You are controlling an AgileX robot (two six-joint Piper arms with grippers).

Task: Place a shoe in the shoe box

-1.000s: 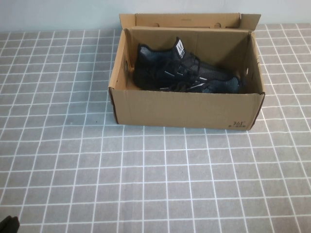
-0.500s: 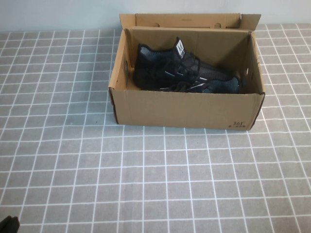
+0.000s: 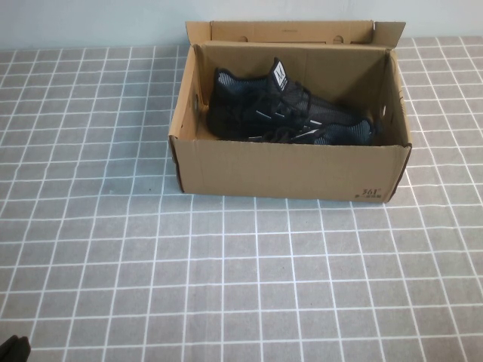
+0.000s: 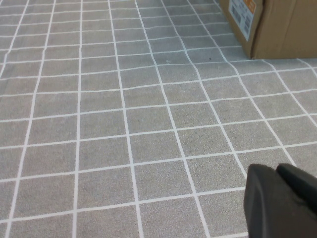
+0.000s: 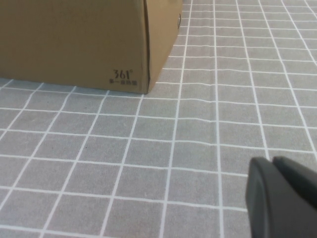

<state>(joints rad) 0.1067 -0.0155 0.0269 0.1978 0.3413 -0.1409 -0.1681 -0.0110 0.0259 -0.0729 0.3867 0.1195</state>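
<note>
While the left gripper (image 4: 280, 198) sits low over the grey tiled table (image 4: 124, 124), its two dark fingers (image 4: 262, 198) press flat against each other with nothing between them; in the high view only a dark scrap of that arm (image 3: 13, 349) shows at the near left corner of the table, well apart from everything else. Much the same holds for the right gripper (image 5: 282, 198); its fingers (image 5: 262, 198) are drawn together and hold nothing, hovering over bare tiles near the right front corner of the shoe box (image 5: 74, 44), whose small dark "361" print (image 5: 122, 75) faces its camera; the high view does not show this gripper at all.

Farther out, the shoe box (image 3: 290, 170) stands toward the far middle of the table (image 3: 226, 286), its lid flap (image 3: 290, 32) folded back and upright at the rear; the print sits at the lower right of its front wall. Inside lies the shoe (image 3: 287, 113), black with a white tongue label (image 3: 280, 75) and short pale dashes along its side; it rests lengthwise, heel toward the robot's left wall and toe toward the right wall. Whether a second shoe lies beneath or beside it cannot be told. From the left wrist camera, only a corner of the box (image 4: 277, 25) shows, carrying an orange-and-white sticker (image 4: 242, 15) on one side.
</note>
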